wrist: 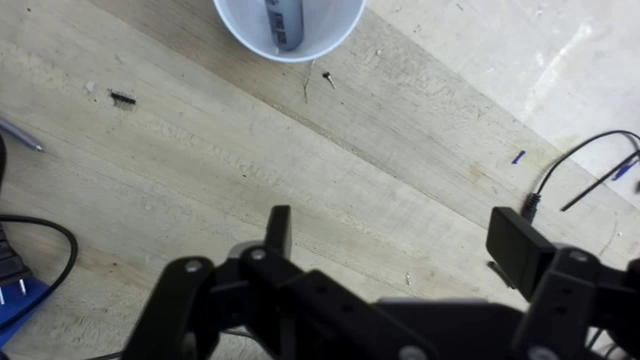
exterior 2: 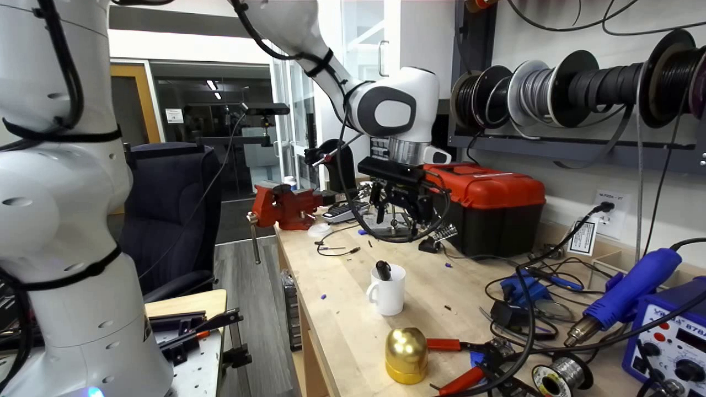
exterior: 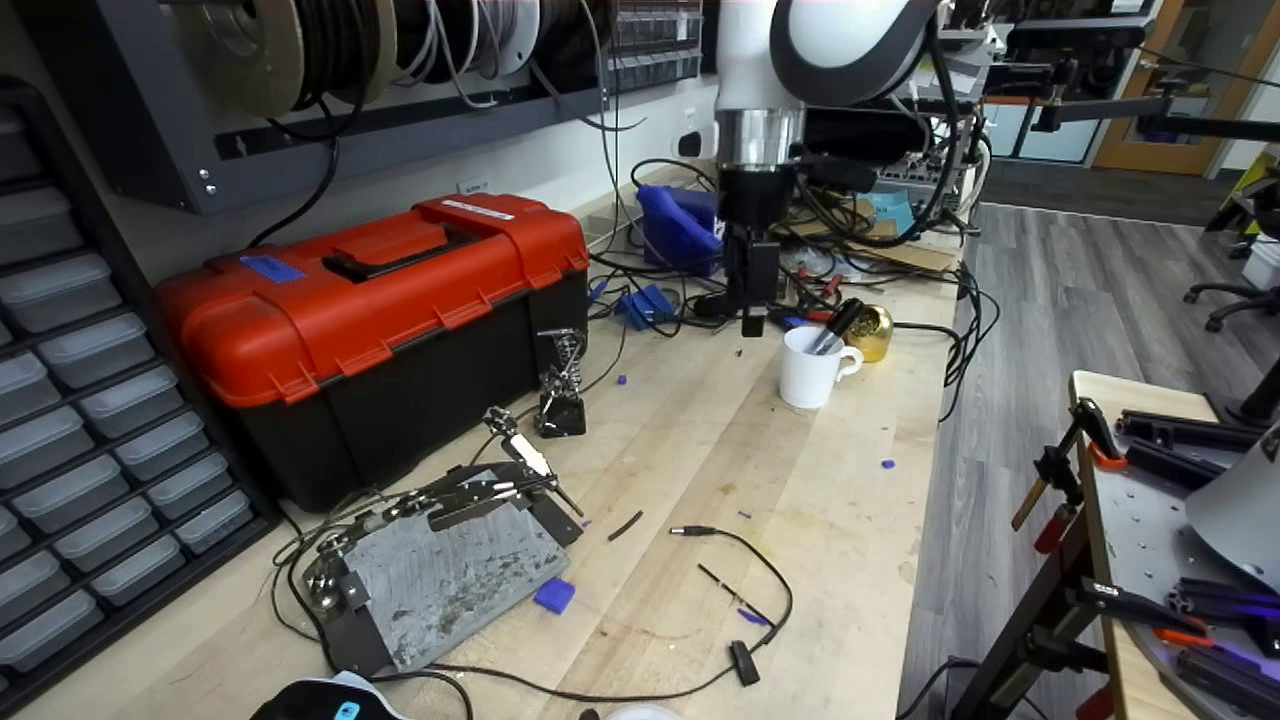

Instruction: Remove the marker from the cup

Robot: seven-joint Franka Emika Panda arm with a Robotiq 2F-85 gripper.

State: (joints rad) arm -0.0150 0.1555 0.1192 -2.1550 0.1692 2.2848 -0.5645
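The white cup [exterior: 805, 378] stands upright on the wooden workbench and shows in both exterior views, also here [exterior 2: 390, 296]. The black marker [exterior: 847, 316] leans in the cup, its upper end sticking out above the rim; it also shows in the other exterior picture [exterior 2: 383, 269]. In the wrist view the cup [wrist: 332, 25] is cut off at the top edge, with the grey lower part of the marker [wrist: 286, 25] inside it. My gripper [wrist: 392, 220] is open and empty above the bench. In an exterior view the gripper [exterior: 753, 322] hangs beside the cup, apart from it.
A gold dome [exterior 2: 406, 355] and red-handled pliers [exterior 2: 444, 344] lie near the cup. A red toolbox [exterior: 400, 290] stands along the wall. A helping-hands stand [exterior: 450, 570], a thin cable [exterior: 785, 590] and a blue hot-air tool [exterior 2: 634, 298] are also on the bench.
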